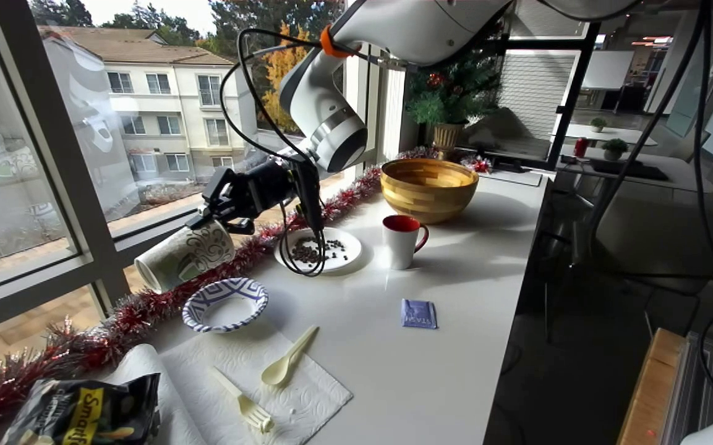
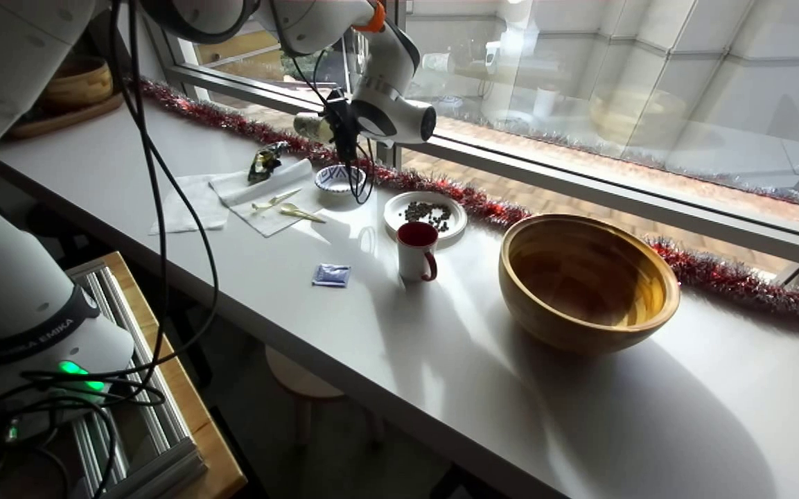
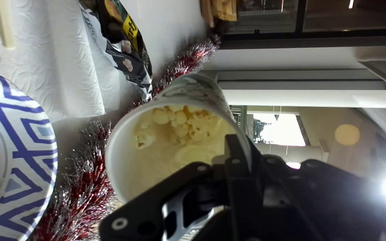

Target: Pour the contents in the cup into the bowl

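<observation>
Cup clear of the tabletop, white with green and grey scrollwork, tipped far over from upright by the window-side edge. In the wrist view we see the gripper at its rim: jaws drawn together on the cup's wall, one jaw inside the mouth, one outside, parted only by that wall. Pale popcorn lies inside, gathered to one side. White bowl with a blue-patterned rim sits upright near the same edge; we find the cup near it but apart, closer to the window. Red and silver garland runs along this edge. White paper towel spreads just beside the bowl, a fork lying on it and a spoon at least partly so; whether bowl and towel touch we cannot tell. Black snack bag lies close to the window-side edge. Past the bowl along that side we log a white plate with dark bits on it, then, near the plate, an upright mug, red inside. Large wooden bowl stands toward the far edge in an exterior view. Blue packet lies toward the room-side edge.
</observation>
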Robot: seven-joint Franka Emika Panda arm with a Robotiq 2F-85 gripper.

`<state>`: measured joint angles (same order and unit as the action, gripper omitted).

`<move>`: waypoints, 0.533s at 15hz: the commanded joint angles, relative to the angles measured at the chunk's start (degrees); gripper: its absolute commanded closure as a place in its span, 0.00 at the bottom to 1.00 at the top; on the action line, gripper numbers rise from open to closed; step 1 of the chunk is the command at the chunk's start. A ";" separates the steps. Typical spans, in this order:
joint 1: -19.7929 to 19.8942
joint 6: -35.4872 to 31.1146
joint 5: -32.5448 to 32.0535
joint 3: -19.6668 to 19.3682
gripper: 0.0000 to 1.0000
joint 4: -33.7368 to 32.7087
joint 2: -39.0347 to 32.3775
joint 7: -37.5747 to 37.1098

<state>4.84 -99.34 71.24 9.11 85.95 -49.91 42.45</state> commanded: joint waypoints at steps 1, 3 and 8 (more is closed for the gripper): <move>-0.04 3.38 1.00 -0.83 0.99 -2.76 -4.19 0.23; 0.56 4.89 1.36 -0.83 0.99 -3.65 -6.27 0.01; 2.89 9.76 3.98 0.07 0.99 -7.82 -11.23 0.47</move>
<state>6.15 -93.95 72.03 8.50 82.78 -57.16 42.48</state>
